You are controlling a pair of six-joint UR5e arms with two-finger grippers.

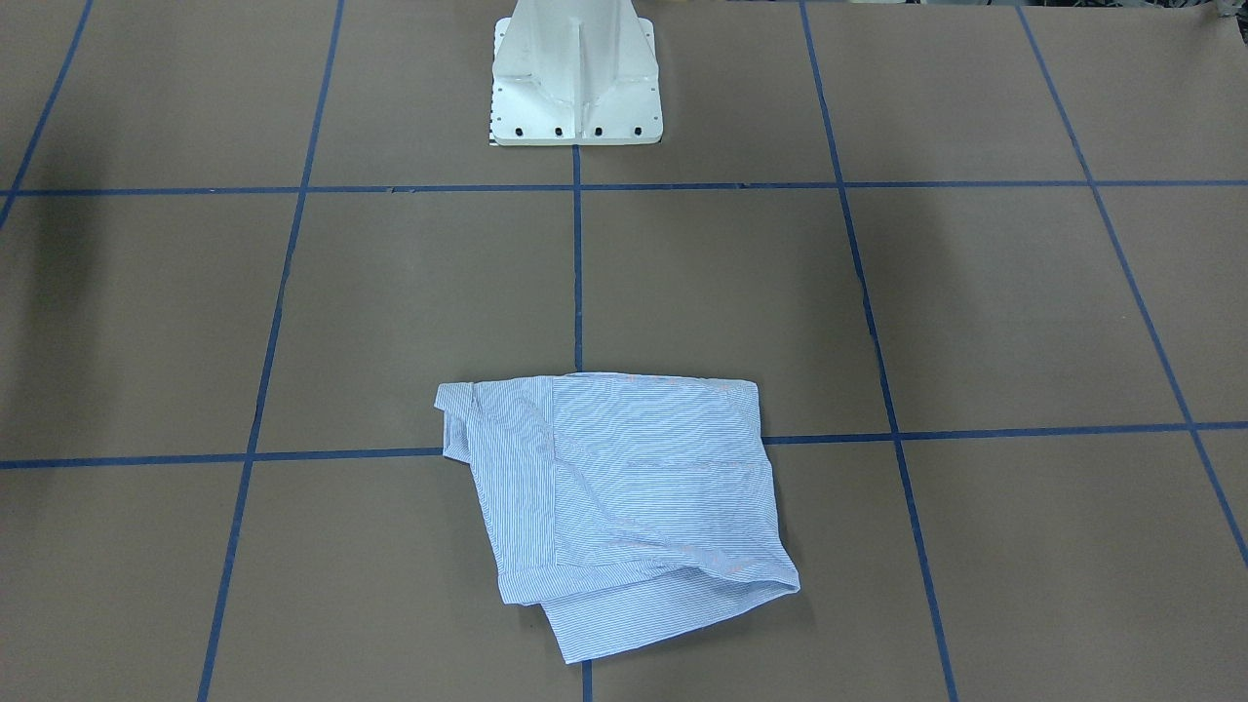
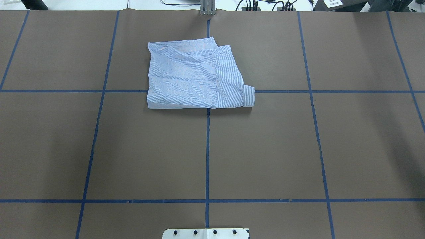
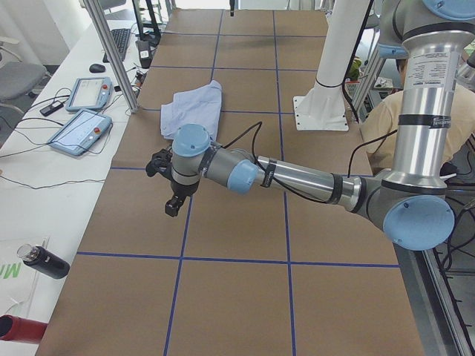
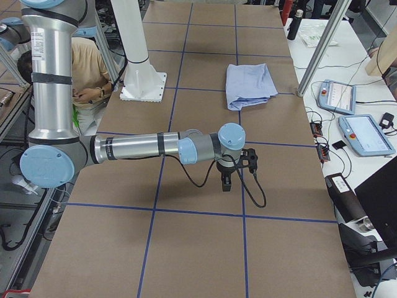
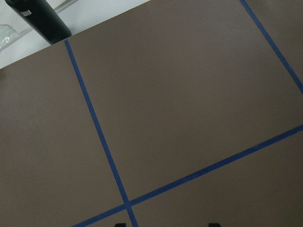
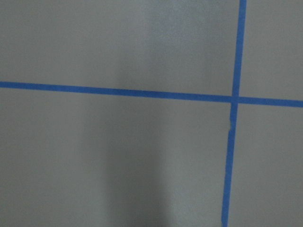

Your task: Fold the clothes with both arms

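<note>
From across the table, the shirt (image 1: 624, 487) lies folded into a rough rectangle on the brown table (image 1: 975, 312), at 6 o'clock from the white pedestal (image 1: 575, 78). It sits over a crossing of blue tape lines (image 1: 975, 431), with a cuff at its 10 o'clock corner and a loose layer poking out at 6 o'clock. No arm shows here. From overhead, the shirt sits at 12 o'clock from the pedestal, near the far edge, its cuff at the 4 o'clock corner; again no arm shows. From the left end, the left arm (image 3: 297, 178) reaches low over the table, and the left gripper (image 3: 172, 206) hangs above bare table, well apart from the shirt at its 12 o'clock. From the right end, the right arm (image 4: 136, 149) is stretched out the same way, with the right gripper (image 4: 231, 177) above bare table and the shirt well off at 12 o'clock. The left wrist camera sees tape lines, a black bottle (image 5: 42, 19) at 11 o'clock, and two dark fingertips (image 5: 120, 225) at the bottom edge, set apart with nothing between them. The right wrist camera shows only table and tape, so I cannot tell how the right jaws stand.
</note>
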